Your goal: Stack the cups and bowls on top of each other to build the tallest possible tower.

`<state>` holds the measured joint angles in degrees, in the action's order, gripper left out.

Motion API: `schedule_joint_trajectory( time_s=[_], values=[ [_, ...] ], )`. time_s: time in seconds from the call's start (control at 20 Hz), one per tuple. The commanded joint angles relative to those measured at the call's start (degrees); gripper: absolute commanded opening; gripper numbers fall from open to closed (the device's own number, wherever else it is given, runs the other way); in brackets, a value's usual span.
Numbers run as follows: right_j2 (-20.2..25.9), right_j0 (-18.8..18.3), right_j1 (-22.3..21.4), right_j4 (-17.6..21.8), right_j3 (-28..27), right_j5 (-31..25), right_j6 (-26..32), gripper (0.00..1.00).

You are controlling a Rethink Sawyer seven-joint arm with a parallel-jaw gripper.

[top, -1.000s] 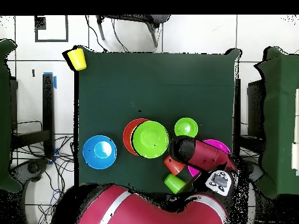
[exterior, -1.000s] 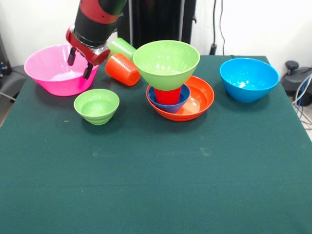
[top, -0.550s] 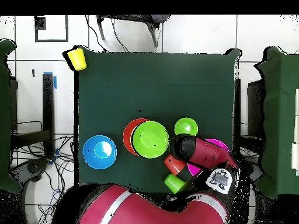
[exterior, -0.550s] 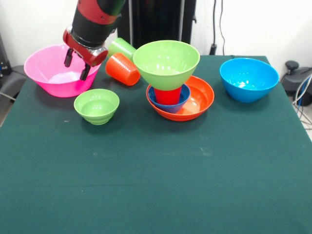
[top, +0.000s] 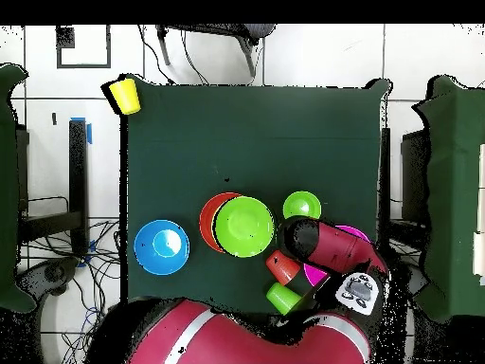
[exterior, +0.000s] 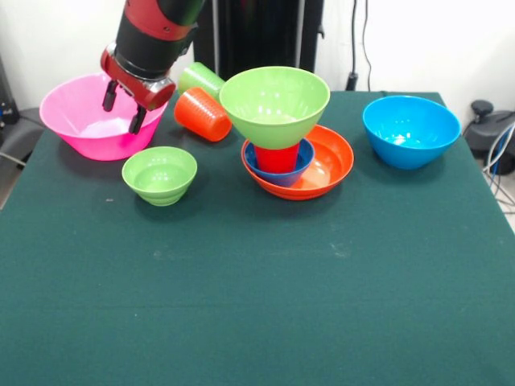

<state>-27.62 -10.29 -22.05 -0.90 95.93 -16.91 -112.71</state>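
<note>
The tower stands mid-table: a wide orange bowl point(exterior: 326, 165) holds a small dark blue bowl point(exterior: 288, 174), with a red cup point(exterior: 276, 158) in it and a large green bowl point(exterior: 273, 103) on top. My gripper point(exterior: 121, 108) hangs open and empty over the near right rim of the huge pink bowl point(exterior: 76, 112). A small green bowl point(exterior: 159, 173) sits in front of it. An orange cup point(exterior: 203, 114) and a light green cup point(exterior: 199, 79) lie on their sides beside the gripper. A large blue bowl point(exterior: 410, 129) stands at the right. The yellow cup point(top: 124, 95) lies at a far table corner.
In the overhead view my red arm point(top: 336, 248) covers most of the pink bowl point(top: 315, 277). The table's edges lie close to the pink bowl and the blue bowl point(top: 161, 246). Chairs and cables surround the table.
The gripper has drifted a little to the left in the front view, further over the pink bowl. It stays open. No bowl or cup has moved.
</note>
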Motion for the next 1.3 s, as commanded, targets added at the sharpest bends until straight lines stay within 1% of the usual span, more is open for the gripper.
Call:
schedule_joint_trajectory(
  time_s=[0.05,0.2,0.3,0.35,0.45,0.55,0.8,1.3],
  values=[
    [5.8,-0.2,-0.4,3.2,-1.6,-3.8,-1.2,1.00],
    [4.1,1.4,-1.2,3.8,-0.8,-2.1,-2.0,1.00],
    [3.6,1.9,-1.9,3.7,-0.2,-2.5,-2.6,1.00],
    [3.3,2.3,-2.1,4.2,0.1,-1.5,-2.6,1.00],
    [3.1,2.7,-2.8,4.0,0.3,-2.4,-2.8,1.00],
    [2.8,3.0,-3.2,4.5,-0.1,-1.7,-2.6,1.00],
    [6.6,-0.7,-1.0,4.4,-2.5,-3.3,-0.1,1.00],
    [6.3,-1.0,-2.0,5.3,-2.5,-3.3,0.2,1.00]
  ],
)
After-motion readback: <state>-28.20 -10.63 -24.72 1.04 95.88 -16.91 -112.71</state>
